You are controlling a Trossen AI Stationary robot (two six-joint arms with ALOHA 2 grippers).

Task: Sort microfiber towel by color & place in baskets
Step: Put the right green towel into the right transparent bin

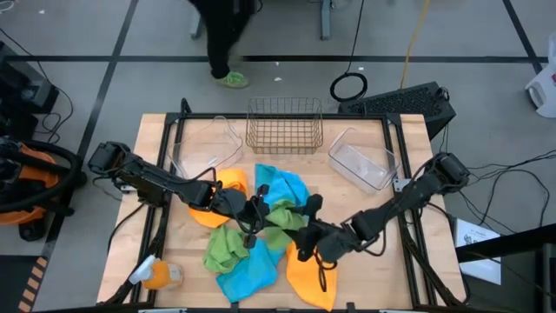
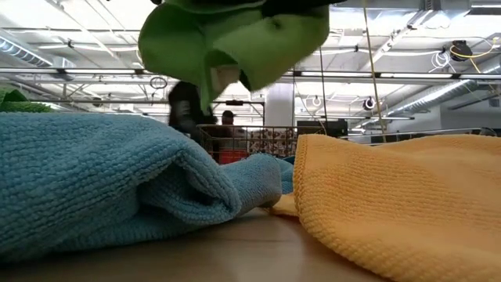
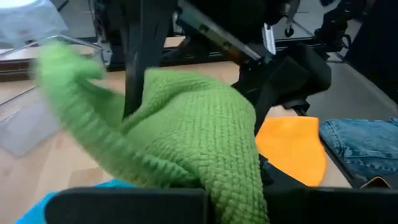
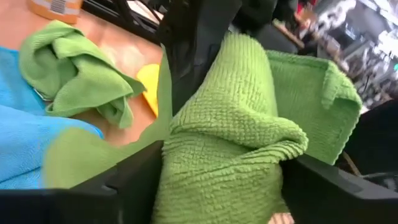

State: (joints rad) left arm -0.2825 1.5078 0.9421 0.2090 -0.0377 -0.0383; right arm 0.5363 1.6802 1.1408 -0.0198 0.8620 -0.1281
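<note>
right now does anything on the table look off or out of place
Yes: all three baskets, the wire basket and two clear bins, hold no towels; towels lie heaped mid-table. One green towel hangs between both grippers, and an orange bottle lies on its side.

Left end effector [image 1: 254,214] shut, right end effector [image 1: 300,242] spread, close together.

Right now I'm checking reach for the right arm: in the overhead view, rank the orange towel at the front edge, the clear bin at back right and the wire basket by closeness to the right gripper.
From the right gripper:
1. Orange towel, just in front of it.
2. Clear bin, back right.
3. Wire basket, back centre, farthest.
</note>
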